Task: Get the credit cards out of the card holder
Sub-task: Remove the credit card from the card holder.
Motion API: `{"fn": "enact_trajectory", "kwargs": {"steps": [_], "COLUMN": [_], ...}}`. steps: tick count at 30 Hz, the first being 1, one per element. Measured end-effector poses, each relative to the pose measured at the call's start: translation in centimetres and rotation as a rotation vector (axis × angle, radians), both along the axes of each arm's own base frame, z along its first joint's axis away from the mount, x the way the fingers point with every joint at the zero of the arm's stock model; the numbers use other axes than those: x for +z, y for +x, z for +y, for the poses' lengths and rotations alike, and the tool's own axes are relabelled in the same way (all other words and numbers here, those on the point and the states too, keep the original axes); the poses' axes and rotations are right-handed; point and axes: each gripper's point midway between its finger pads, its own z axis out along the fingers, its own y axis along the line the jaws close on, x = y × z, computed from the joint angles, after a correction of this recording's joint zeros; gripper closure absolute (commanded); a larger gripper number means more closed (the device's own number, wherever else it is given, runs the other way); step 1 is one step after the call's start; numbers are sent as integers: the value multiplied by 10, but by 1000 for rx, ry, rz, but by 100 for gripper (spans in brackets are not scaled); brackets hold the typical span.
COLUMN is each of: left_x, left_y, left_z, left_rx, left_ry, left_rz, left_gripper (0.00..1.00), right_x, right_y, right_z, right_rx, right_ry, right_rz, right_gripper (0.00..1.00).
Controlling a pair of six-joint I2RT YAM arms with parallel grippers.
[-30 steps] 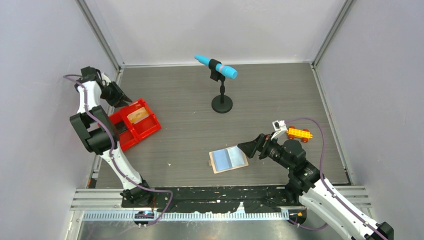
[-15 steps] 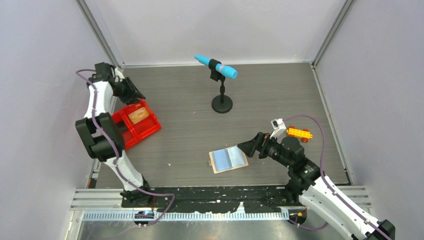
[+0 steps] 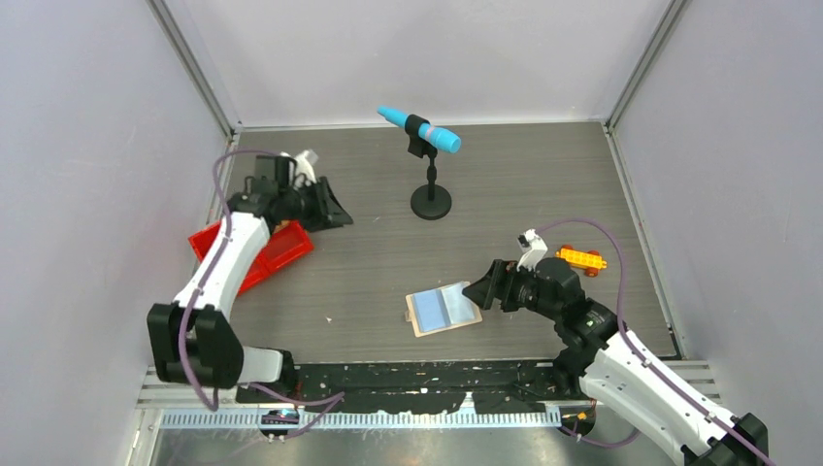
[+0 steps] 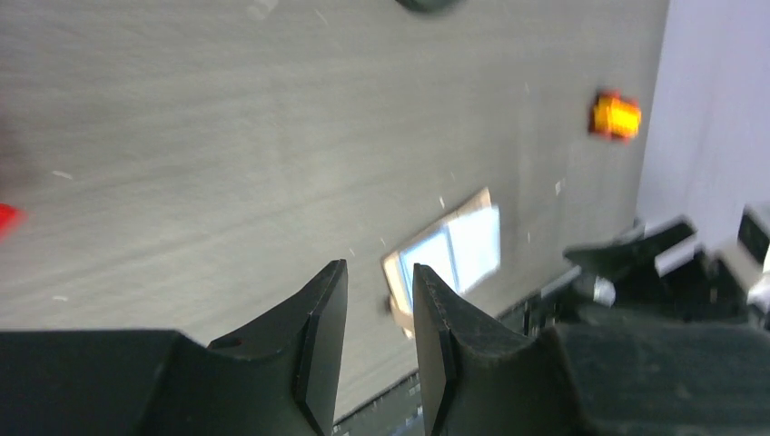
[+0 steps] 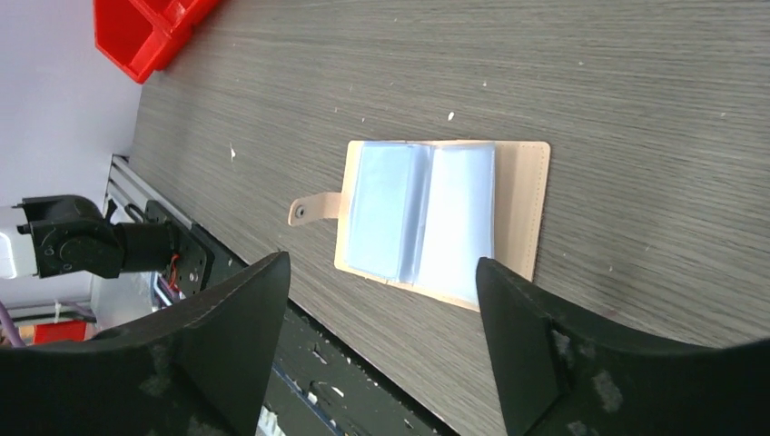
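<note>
Two shiny blue-grey sleeves [image 5: 381,209] lie spread in the tan card holder [image 5: 522,213]; right gripper [image 3: 473,289] jaws gape, left gripper [image 4: 380,272] jaws seem slightly apart.

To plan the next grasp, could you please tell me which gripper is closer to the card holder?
The right gripper: it sits just beside the open card holder, while the left gripper is far off by the red tray.
</note>
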Motion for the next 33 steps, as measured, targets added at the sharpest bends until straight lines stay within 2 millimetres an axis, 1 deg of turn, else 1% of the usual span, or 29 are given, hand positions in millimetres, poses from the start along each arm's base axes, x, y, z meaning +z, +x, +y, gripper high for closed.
{"fn": "enact_trajectory", "kwargs": {"steps": [2, 4, 6, 8, 11, 14, 16, 19, 22, 26, 30, 33], "left_x": [-3, -8, -13, -23, -44, -65, -77, -92, -110, -126, -141, -151], "left_y": [-27, -54, -76, -99, -131, -151, -158, -162, -164, -164, -161, -162], "left_z": [-26, -49, -67, -85, -103, -113, -118, -125, -133, -143, -152, -154], "left_rx": [-85, -172, -244, -312, -391, -430, -439, -448, -458, -473, -476, -474], "left_ry": [-2, 1, 3, 2, 9, 25, 29, 34, 44, 46, 34, 25], "left_rz": [-11, -20, -27, -30, -6, 25, 41, 69, 101, 128, 155, 176], "left_gripper": [64, 63, 60, 57, 52, 50, 50, 50, 50, 50, 55, 63], "right_x": [-2, -4, -4, -8, -12, -13, -12, -11, -10, -10, -16, -20], "right_y": [-3, -5, -6, -6, -7, -6, -6, -7, -6, -5, -6, -5], "right_z": [2, 6, 9, 10, 10, 8, 6, 3, 1, 0, -1, -2], "right_rx": [24, 46, 61, 71, 71, 62, 52, 36, 18, 2, -3, -6], "right_ry": [-4, 1, 6, 2, -7, -12, -16, -18, -17, -10, -19, -32], "right_rz": [9, 21, 29, 46, 61, 61, 57, 51, 51, 57, 68, 83], "right_gripper": [32, 34, 34, 32, 30, 30, 30, 29, 28, 28, 27, 26]}}
